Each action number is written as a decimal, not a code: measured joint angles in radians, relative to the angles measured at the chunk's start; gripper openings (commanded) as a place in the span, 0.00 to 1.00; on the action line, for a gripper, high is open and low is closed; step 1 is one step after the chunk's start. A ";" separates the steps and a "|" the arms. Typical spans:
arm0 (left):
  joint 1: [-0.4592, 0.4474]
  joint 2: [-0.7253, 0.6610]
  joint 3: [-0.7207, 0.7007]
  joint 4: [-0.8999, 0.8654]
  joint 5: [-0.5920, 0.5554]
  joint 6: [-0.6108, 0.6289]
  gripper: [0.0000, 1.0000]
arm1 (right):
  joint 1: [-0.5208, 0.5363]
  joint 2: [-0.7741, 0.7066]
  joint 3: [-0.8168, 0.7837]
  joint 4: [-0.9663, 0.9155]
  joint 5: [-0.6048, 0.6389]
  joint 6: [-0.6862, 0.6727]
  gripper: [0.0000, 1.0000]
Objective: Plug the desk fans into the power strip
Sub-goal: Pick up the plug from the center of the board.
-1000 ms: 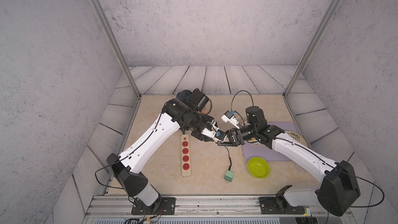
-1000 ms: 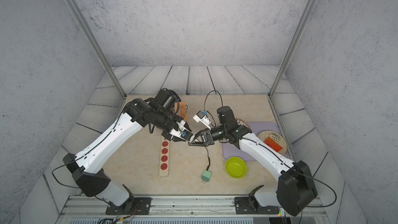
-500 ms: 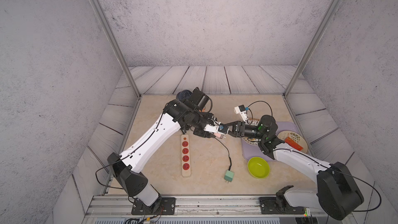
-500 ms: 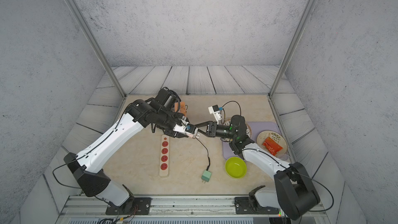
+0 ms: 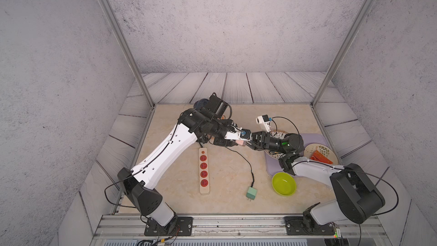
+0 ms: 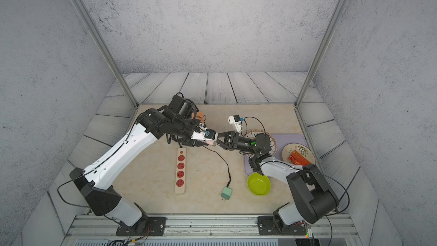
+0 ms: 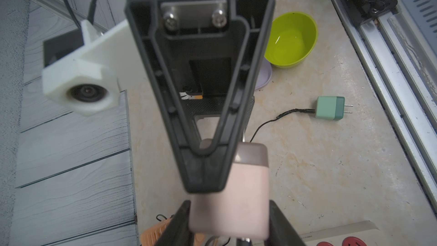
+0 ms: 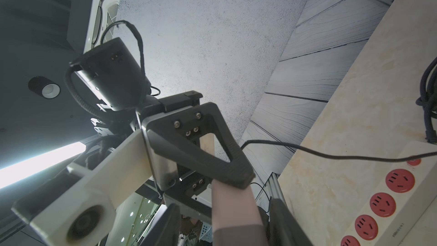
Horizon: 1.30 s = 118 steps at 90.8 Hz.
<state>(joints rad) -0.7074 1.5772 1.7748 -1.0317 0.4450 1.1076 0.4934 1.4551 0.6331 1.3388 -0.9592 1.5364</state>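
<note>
Left jaws clench the pink block (image 7: pixel 229 197); right jaws stand released around it. Small print on the power strip (image 8: pixel 383 204) is unreadable.

Arms cover much; wrist views blur up close
In both top views the left arm (image 5: pixel 170 147) hides part of the cord of the power strip (image 5: pixel 204 173) and all but a dark blue edge of a round thing (image 5: pixel 200 104), upper centre-left, too little to name. The right arm (image 5: pixel 307 169) covers part of the patterned plate (image 5: pixel 277 133) and the purple mat (image 5: pixel 316 138). The pink block (image 5: pixel 240 142) where the arms meet is too small to identify; in the left wrist view it is blurred, half behind a black finger (image 7: pixel 205 162), and the strip is cut by the frame's edge
</note>
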 measured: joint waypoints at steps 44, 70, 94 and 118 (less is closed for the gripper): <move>0.021 0.002 0.018 -0.014 0.092 -0.031 0.82 | 0.016 -0.002 -0.016 0.031 0.005 0.012 0.00; 0.116 0.002 0.100 -0.026 0.304 -0.061 1.00 | 0.017 -0.091 -0.016 0.021 0.005 0.033 0.00; 0.122 0.002 0.098 -0.023 0.441 -0.051 0.99 | 0.017 -0.104 -0.004 0.018 0.035 0.077 0.00; 0.122 0.003 0.079 -0.019 0.484 -0.032 0.92 | 0.017 -0.104 0.014 0.019 0.073 0.113 0.00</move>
<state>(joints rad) -0.5854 1.5799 1.8538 -1.0512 0.9287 1.0756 0.5106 1.3514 0.6468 1.3575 -0.8860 1.6497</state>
